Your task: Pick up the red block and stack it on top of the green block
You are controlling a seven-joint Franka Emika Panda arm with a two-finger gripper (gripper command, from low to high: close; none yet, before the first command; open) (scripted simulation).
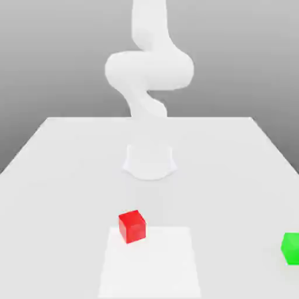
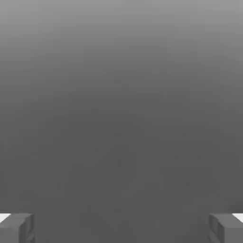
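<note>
Pincer Hanging Wide Apart While Red Block Waits Below

You are looking at a pincer [image 2: 121,228] whose two fingers are standing wide apart in the hand view, with nothing between them; behind them a plain grey backdrop is fading from dark to lighter. In the exterior view you are seeing the white arm [image 1: 149,70] rising from its base [image 1: 149,162] on the pale table [image 1: 64,193]; its upper part is running out past the top edge of the picture. Your red block [image 1: 132,226] is sitting nearer the camera than the base, and it is overlapping the far edge of a bright white rectangle [image 1: 152,268], close to that patch's corner on the exterior view's left (the block is lying turned at an angle to the patch's edges). Your green block [image 1: 291,249] is resting on the table at the exterior view's right, where the picture's edge is cutting part of it off; the two blocks are standing well apart, and nothing is resting on top of the green one.
</note>
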